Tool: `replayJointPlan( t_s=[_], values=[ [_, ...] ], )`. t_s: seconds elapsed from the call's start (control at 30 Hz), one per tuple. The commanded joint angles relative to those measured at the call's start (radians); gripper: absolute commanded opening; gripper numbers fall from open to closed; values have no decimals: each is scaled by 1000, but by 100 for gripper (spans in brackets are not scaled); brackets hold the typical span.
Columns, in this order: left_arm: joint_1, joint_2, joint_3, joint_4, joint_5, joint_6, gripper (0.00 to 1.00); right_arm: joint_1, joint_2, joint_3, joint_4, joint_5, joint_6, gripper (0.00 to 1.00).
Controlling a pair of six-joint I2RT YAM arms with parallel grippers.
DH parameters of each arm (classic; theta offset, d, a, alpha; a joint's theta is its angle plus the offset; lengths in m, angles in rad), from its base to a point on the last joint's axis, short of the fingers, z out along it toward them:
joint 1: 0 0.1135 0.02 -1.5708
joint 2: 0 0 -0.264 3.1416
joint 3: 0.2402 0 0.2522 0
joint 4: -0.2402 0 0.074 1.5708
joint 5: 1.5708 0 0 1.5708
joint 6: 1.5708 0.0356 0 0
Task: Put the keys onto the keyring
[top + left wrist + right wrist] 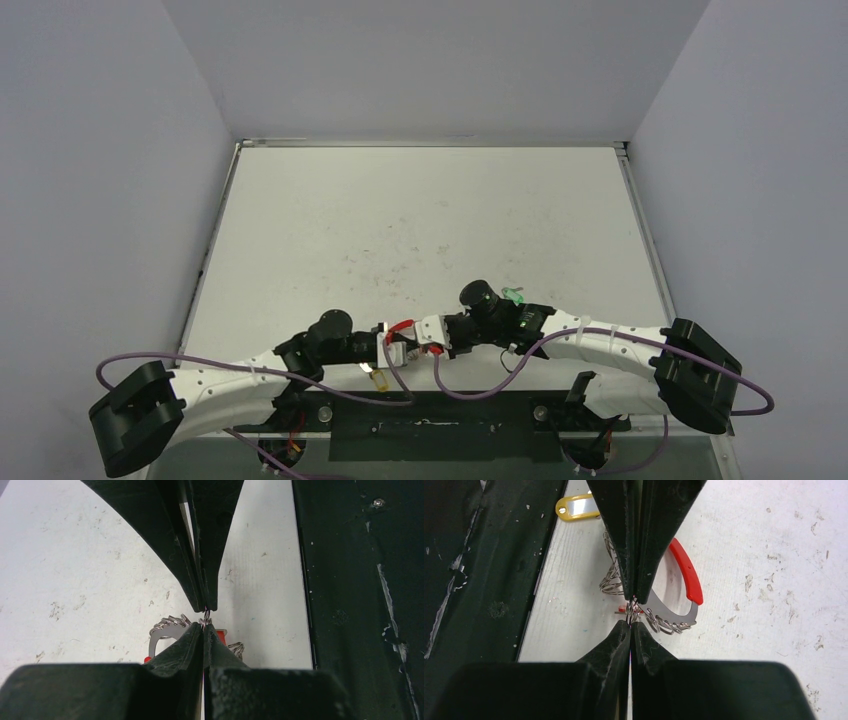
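Left arm point(240, 385): stretched low, reaching right | right arm point(600, 345): stretched low, reaching left | left hand point(383, 347) and right hand point(437, 338): tip to tip, facing each other | both hands: fingers pressed together, each pinching the keyring point(664, 611) wire at the tips.

keyring point(686, 570): silvery coiled wire with a red curved segment, held over the tabletop point(420, 220) by its near edge.
yellow key point(578, 506): laid flat near the keyring.
green key point(514, 295): seen well apart, rightward.
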Motion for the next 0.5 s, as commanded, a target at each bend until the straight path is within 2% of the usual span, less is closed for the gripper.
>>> replayJointPlan(
  t_s=[0.0, 0.47],
  values=[
    [-7, -37, -12, 5, -5, 5, 0, -7, -23, 24, 85, -1, 22, 0],
    [-9, -95, -33, -71, -74, -14, 0, -11, -27, 15, 95, -10, 32, 0]
  ],
)
